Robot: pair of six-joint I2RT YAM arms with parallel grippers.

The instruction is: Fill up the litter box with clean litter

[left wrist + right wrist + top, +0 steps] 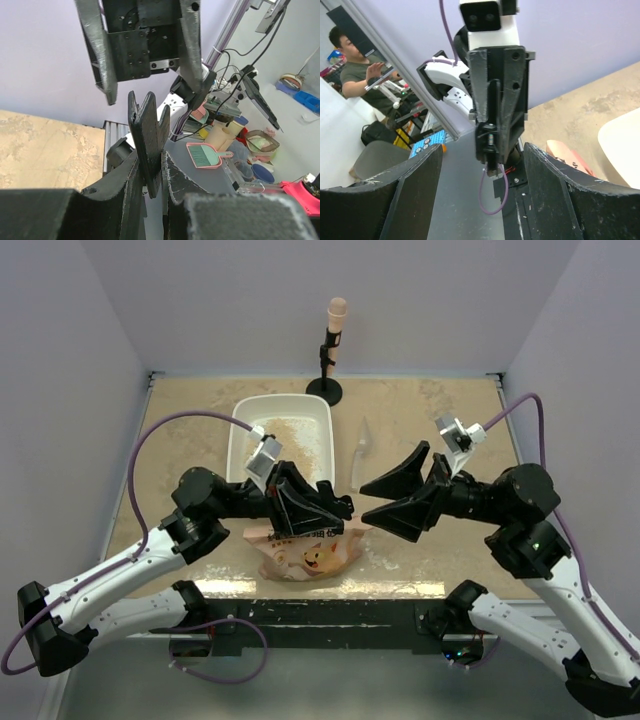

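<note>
As overhead alone shows — litter box (238,440) holds litter (296,430)

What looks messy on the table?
The crinkly orange-pink bag lies crumpled at the near table edge, partly under the left end effector. Some pale grains seem scattered on the tabletop beside it, outside the white plastic litter tray, which holds only a thin patch of beige litter.

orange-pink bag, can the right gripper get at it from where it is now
No. The right gripper is open and hangs well above the bag, nothing between them. The left gripper sits over the bag's top, but its right and near sides look free.
</note>
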